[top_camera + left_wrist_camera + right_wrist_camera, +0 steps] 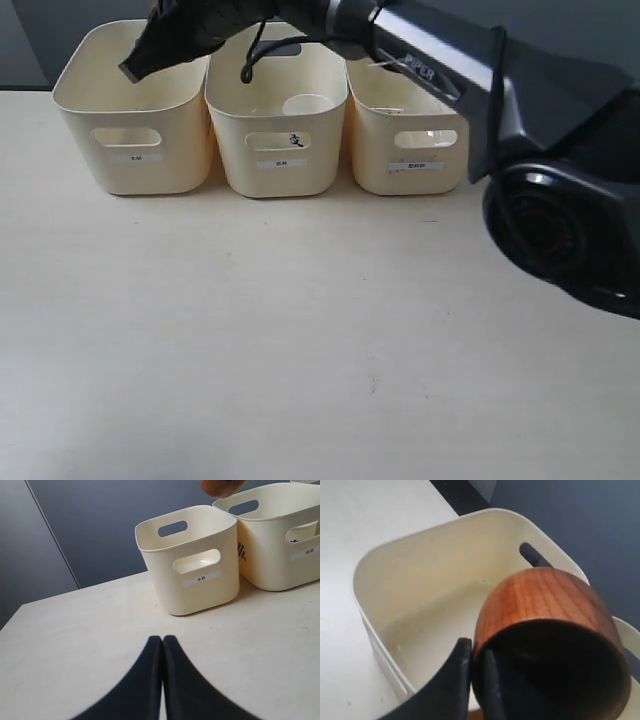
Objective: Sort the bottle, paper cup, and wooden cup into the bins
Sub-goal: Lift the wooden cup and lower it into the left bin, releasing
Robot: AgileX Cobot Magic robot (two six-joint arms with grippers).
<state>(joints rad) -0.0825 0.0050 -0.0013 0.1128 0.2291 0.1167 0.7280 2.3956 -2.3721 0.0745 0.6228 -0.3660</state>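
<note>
Holding the wooden cup (547, 630) over the left bin (130, 110), the right gripper (477, 680) has reached across the middle of the row; its fingers pinch the cup wall, one outside, one inside the dark mouth. Cup hangs above the bin's open cavity, not yet released, and the bin floor below it looks bare.

Progress, as I read it: paper cup (308, 104) already sits in the middle bin (278, 120), white rim visible just right of the left bin. Right bin (408, 135) shows something clear through its handle cut-out, likely the bottle, but I can't confirm. So the wooden cup drop looks like the last step; remaining work is open and retract.

Left gripper (162, 642) is idle with fingers pressed together on nothing, well above the worktop (300, 350) in front of the left bin. From its camera, a sliver of the cup shows above the left bin's far edge.

Worktop is pale cream, matte, a few tiny specks, no loose items in front of the bins. Behind the left bin: dark blue-grey wall panels, plain. Bins stand side by side, touching, along the worktop's far edge.
</note>
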